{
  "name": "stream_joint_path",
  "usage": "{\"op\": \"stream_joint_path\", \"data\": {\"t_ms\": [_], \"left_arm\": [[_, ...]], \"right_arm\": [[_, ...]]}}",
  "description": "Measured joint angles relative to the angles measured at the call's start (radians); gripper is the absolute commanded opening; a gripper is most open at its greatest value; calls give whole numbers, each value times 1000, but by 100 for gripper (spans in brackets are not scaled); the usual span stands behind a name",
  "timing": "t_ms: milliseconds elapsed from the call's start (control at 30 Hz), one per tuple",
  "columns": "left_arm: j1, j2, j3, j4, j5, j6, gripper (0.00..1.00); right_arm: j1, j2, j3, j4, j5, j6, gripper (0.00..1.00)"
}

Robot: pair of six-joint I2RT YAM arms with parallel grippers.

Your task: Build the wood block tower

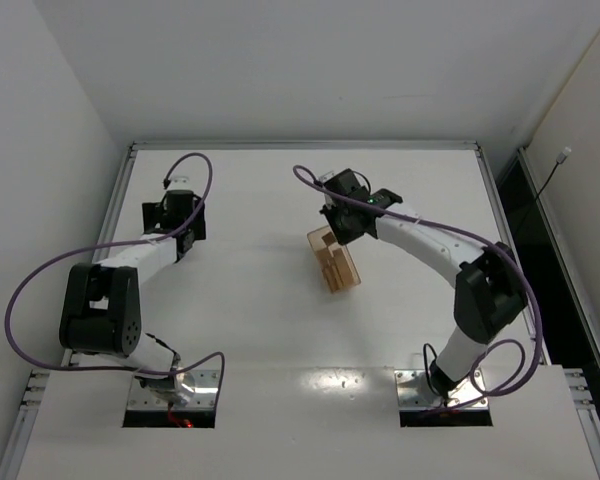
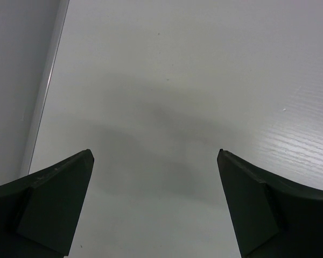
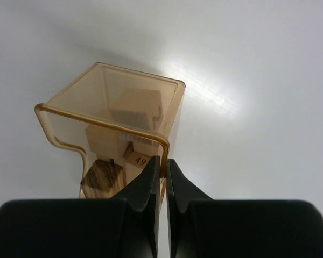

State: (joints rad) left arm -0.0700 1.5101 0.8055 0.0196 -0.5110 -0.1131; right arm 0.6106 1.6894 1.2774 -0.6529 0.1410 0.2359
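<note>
Tightly closed, the right gripper [image 3: 162, 161] clamps its black, tapered jaws on the thin near wall of a tray [image 3: 70, 102], a translucent amber plastic box with rounded corners and a glossy, thickened rim. Inside it lie the wood blocks [image 3: 137, 107], pale matte rectangular bars jumbled at angles; one near the jaws bears a "49" label and another shows darker grain. From above, the tray sits near the middle of the smooth white table [image 1: 250, 330], slightly to the right, though whether it rests flat or is raised is hard to judge. At far left, the left gripper [image 2: 156, 156] holds its dark wedge-shaped jaws wide apart over bare tabletop.
</note>
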Motion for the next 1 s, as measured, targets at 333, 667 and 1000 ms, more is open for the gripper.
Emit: {"op": "stream_joint_path", "data": {"t_ms": [333,667,1000], "left_arm": [[10,0,15,-86,-14,-19,99],[137,-1,110,-187,8,-41,99],[193,32,187,-245,34,-74,99]], "right_arm": [[5,112,92,301,209,-213,0],[94,171,-57,731,376,-510,0],[225,176,-242,1075,530,-743,0]]}}
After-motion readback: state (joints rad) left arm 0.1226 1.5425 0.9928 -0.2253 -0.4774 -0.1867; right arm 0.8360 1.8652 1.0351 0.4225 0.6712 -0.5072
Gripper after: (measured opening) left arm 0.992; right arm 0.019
